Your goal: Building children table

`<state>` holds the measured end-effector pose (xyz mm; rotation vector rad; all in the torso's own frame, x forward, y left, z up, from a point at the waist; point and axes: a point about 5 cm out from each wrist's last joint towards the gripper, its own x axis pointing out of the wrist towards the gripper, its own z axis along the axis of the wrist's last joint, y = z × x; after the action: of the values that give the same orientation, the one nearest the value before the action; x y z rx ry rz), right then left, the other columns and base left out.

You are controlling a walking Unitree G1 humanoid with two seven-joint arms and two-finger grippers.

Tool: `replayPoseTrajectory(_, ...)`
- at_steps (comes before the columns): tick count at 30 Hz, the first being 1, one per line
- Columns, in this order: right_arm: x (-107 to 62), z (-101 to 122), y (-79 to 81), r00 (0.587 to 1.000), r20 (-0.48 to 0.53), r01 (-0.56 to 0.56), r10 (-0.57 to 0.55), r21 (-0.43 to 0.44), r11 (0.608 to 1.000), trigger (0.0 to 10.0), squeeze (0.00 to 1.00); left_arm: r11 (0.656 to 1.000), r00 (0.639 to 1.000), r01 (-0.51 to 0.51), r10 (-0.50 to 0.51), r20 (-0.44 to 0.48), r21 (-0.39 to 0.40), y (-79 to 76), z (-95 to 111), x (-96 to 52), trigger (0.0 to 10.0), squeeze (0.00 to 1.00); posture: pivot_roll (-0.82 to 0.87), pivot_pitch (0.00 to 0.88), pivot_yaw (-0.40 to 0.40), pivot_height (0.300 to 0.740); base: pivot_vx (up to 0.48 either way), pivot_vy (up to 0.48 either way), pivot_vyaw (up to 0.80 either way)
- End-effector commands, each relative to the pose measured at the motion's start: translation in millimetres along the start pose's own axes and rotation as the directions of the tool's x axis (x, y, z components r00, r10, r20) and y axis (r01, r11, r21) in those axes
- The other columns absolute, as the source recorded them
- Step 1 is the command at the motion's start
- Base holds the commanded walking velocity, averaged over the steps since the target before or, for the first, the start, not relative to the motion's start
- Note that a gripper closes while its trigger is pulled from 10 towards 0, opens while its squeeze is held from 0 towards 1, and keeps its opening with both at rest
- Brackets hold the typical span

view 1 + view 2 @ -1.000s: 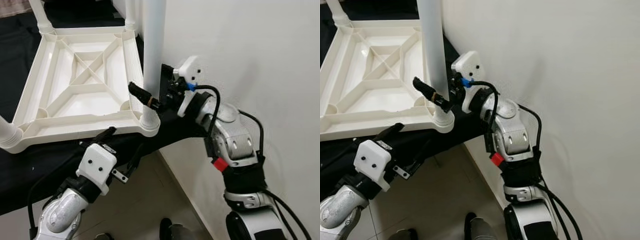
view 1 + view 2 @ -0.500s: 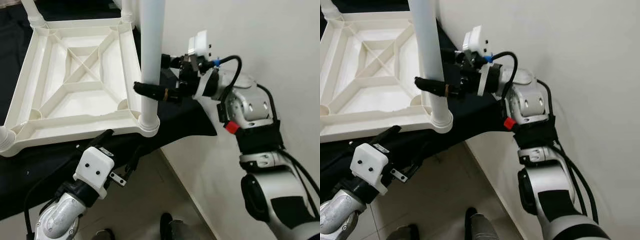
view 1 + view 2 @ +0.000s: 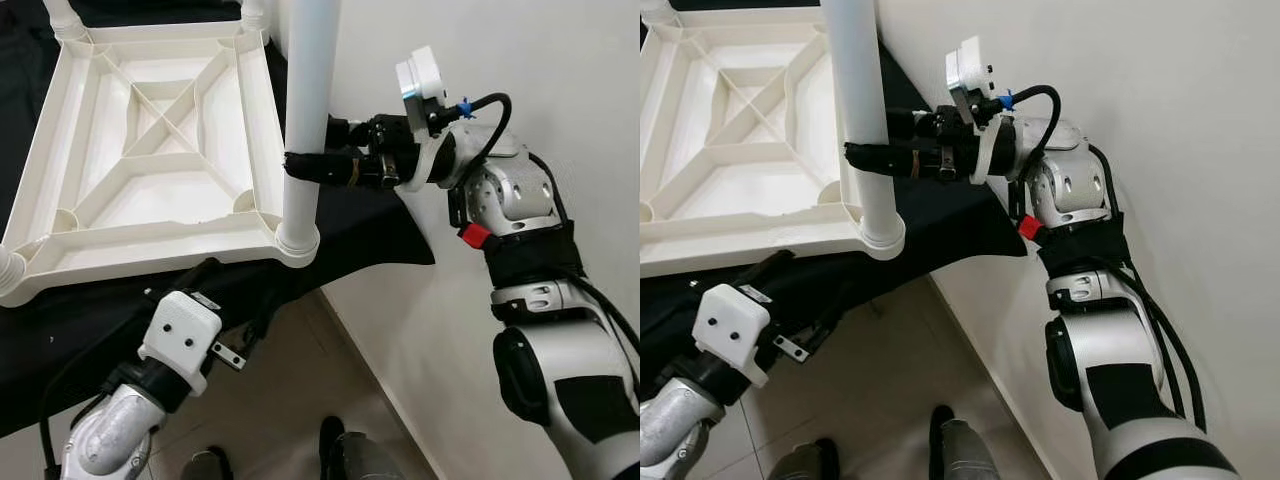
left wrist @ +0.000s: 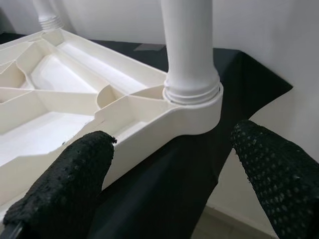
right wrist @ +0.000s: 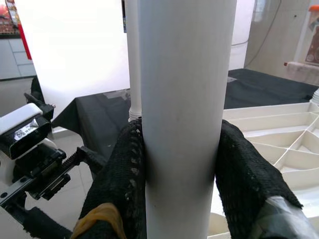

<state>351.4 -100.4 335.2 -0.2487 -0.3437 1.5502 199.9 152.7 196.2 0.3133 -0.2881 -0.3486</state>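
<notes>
The white plastic table top [image 3: 150, 250] lies upside down on a black cloth. A white leg [image 3: 308, 90] stands upright in its near right corner socket [image 3: 297, 240]. My right gripper [image 3: 303, 162] is shut on this leg well above the socket, one finger on each side [image 5: 124, 174]. My left gripper [image 3: 235, 290] hangs open just below and in front of that corner, touching nothing; its fingers [image 4: 65, 179] frame the socket [image 4: 194, 107]. Other legs [image 3: 62, 15] stand in the far and left corners.
The black cloth [image 3: 380, 220] drapes over the surface's edge by the corner. A white wall [image 3: 560, 60] runs close along the right. Tiled floor [image 3: 300, 400] lies below, with my feet [image 3: 330, 440] at the bottom.
My right arm has swung up and out to lie level, its wrist turned, and the gripper now clasps the leg slightly higher. The left gripper has stayed put.
</notes>
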Motion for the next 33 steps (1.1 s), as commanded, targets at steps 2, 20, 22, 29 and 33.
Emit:
replayPoseTrajectory(2, 2.2, -6.2, 0.9, 1.000, -0.007, -0.011, 0.011, 0.003, 1.000, 0.0, 0.00, 1.000, 1.000, 0.019, -0.019, -0.005, -0.011, -3.9, 0.7, -2.0, 10.0, 0.00, 0.07, 0.343, -0.086, 0.740, 0.000, 0.000, 0.00)
replayPoseTrajectory(20, 19.9, -109.9, 87.1, 0.489, -0.405, 0.858, -0.773, 0.064, 0.510, 0.0, 0.00, 1.000, 1.000, 0.019, -0.019, -0.013, -0.005, -0.6, 1.4, -2.4, 10.0, 0.00, 0.11, 0.326, -0.091, 0.740, 0.000, 0.000, 0.00)
replayPoseTrajectory(22, 21.7, -105.7, 77.2, 0.490, -0.377, 0.856, -0.786, 0.037, 0.516, 0.0, 0.00, 1.000, 1.000, -0.003, 0.003, -0.005, -0.010, 2.7, 1.1, -0.4, 10.0, 0.00, 0.11, 0.290, -0.107, 0.740, 0.000, 0.000, 0.00)
replayPoseTrajectory(29, 32.0, -94.3, 72.0, 0.520, -0.353, 0.842, -0.778, 0.061, 0.536, 10.0, 0.00, 1.000, 1.000, -0.020, 0.020, 0.010, -0.006, 6.4, 0.1, 5.5, 10.0, 0.00, 0.10, 0.274, -0.102, 0.740, 0.000, 0.000, 0.00)
replayPoseTrajectory(33, 35.8, -79.0, 66.2, 0.605, -0.288, 0.794, -0.742, 0.143, 0.591, 10.0, 1.00, 1.000, 1.000, -0.008, 0.008, 0.011, -0.014, 3.5, -1.0, 7.6, 10.0, 0.00, 0.10, 0.270, -0.100, 0.740, 0.000, 0.000, 0.00)
